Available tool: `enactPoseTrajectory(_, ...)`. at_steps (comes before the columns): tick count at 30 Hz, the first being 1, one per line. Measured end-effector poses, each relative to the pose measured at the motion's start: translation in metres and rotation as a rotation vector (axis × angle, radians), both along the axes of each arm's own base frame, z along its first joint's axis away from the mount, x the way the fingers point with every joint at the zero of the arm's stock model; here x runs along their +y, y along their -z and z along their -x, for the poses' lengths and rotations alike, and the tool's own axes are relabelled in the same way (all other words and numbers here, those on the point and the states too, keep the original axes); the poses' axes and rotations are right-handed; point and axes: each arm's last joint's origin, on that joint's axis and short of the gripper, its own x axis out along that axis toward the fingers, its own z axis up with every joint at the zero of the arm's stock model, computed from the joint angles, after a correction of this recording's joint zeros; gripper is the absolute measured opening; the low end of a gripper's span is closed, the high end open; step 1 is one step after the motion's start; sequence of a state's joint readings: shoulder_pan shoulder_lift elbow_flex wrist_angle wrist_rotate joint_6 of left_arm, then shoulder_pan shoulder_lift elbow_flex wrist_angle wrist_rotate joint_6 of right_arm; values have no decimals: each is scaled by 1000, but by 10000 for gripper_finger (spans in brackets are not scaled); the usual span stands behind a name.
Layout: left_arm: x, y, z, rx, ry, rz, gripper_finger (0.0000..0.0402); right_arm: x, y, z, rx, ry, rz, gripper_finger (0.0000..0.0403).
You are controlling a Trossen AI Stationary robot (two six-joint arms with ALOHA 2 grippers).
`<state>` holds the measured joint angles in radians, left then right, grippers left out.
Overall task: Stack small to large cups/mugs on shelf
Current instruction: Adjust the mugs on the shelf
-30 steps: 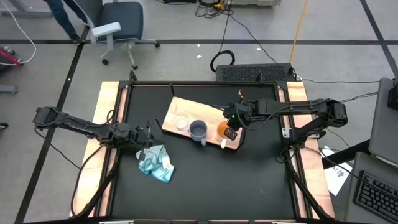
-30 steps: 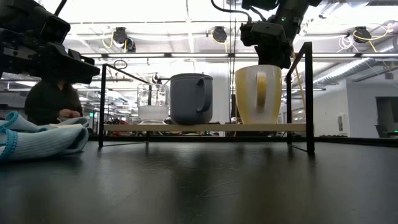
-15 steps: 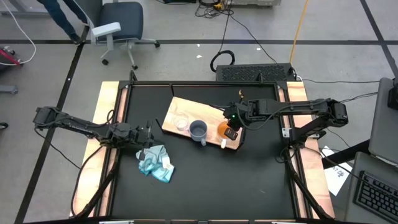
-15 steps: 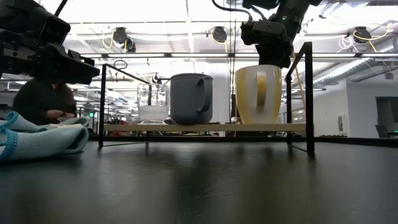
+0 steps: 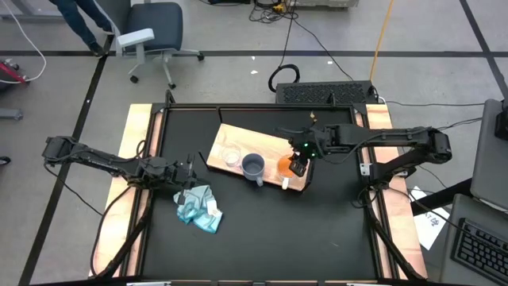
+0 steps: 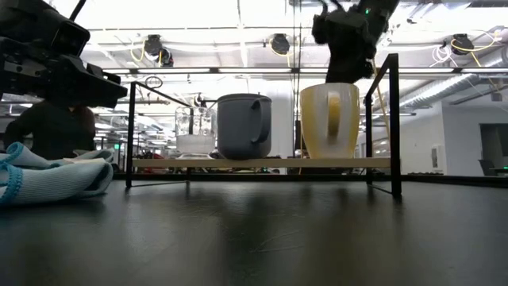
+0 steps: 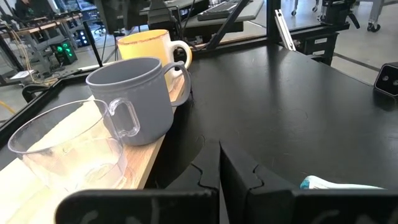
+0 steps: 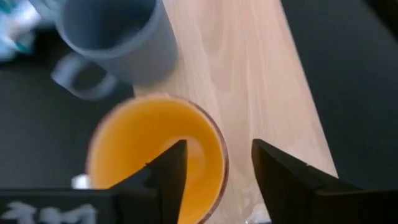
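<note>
Three cups stand in a row on the light wooden shelf (image 5: 238,135), small to large from left to right: a clear glass cup (image 5: 231,156), a grey-blue mug (image 5: 253,166) and an orange mug (image 5: 284,165) with a white handle (image 6: 333,111). Each rests on its base on the board (image 6: 262,162). My right gripper (image 8: 214,155) is open above the orange mug's right rim, one finger over the inside and one outside, apart from it. My left gripper (image 7: 219,155) hangs shut left of the shelf, over the black tabletop, holding nothing.
A crumpled light blue cloth (image 5: 198,206) lies on the tabletop near my left gripper, in front of the shelf's left end. The shelf stands on a thin black frame (image 6: 394,119) with upright posts. A person (image 6: 55,127) sits beyond the table's far side.
My right gripper has opened, letting go of the orange mug's rim, and has risen a little above it. The mug stays upright on the shelf where it was.
</note>
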<state>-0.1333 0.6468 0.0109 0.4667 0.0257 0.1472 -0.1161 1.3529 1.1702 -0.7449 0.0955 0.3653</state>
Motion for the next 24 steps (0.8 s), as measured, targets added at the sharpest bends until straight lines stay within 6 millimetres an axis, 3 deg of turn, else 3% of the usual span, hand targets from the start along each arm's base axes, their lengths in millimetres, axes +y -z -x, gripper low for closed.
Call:
enactPoseTrajectory(7,0,0,0,2,-2,11,5,2,-30,17,-166,2,17,202)
enactPoseTrajectory(14,0,0,0,6,-2,11,5,18,-48,29,-258,-94,56,187)
enactPoseTrajectory(19,0,1,0,8,-2,11,5,36,-47,31,-242,-188,64,129)
enactPoseTrajectory(24,0,1,0,17,-3,13,5,56,-41,32,-237,-249,120,20)
